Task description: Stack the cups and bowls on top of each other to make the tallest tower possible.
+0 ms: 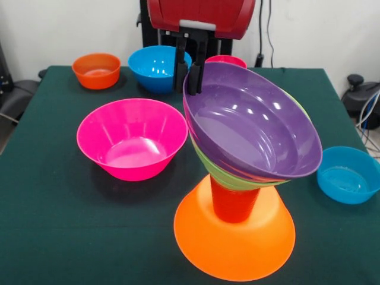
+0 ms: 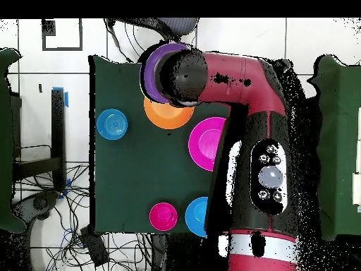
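Green cloth covers the desk (image 1: pixel 53 178), matte and dark under glossy plastic pieces; a white wall stands behind. Nearest the front camera rises the tower (image 1: pixel 243 196): 1 large orange bowl (image 1: pixel 234 240) lies rim downward as base, an orange-red tapered cup (image 1: pixel 233 205) stands on its upturned bottom, and tilted on the cup sit a green bowl (image 1: pixel 222 172) and, nested in it, a wide purple bowl (image 1: pixel 252 122) with a smooth shining hollow. The red arm (image 2: pixel 247 120) comes down from above; its jaws (image 1: pixel 188 70), 2 black prongs, straddle the purple bowl's far rim and are grasping it. Beside the tower a large pink bowl (image 1: pixel 132 145) stands upright; a small blue bowl (image 1: pixel 347 174) lies to the other side. At the far edge sit a small orange bowl (image 1: pixel 96 70), a blue bowl (image 1: pixel 155 67) and a pink-red bowl (image 1: pixel 228 60), mostly hidden.
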Controlling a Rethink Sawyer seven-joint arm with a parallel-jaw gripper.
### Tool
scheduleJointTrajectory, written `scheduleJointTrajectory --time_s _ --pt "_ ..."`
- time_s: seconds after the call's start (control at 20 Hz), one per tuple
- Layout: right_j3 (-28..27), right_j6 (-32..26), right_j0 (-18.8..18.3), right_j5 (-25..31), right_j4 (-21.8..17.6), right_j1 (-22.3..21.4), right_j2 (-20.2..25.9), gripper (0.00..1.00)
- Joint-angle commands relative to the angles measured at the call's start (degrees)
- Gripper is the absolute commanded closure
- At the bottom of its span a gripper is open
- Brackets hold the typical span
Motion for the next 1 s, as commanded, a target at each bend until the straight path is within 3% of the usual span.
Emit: scheduleJointTrajectory --time_s 0.05,1.0 --pt "3.3 7.0 0.7 -2.3 0.2 5.6 1.9 1.0" --pt "4.9 5.8 0.5 -4.2 3.6 6.7 2.6 1.0"
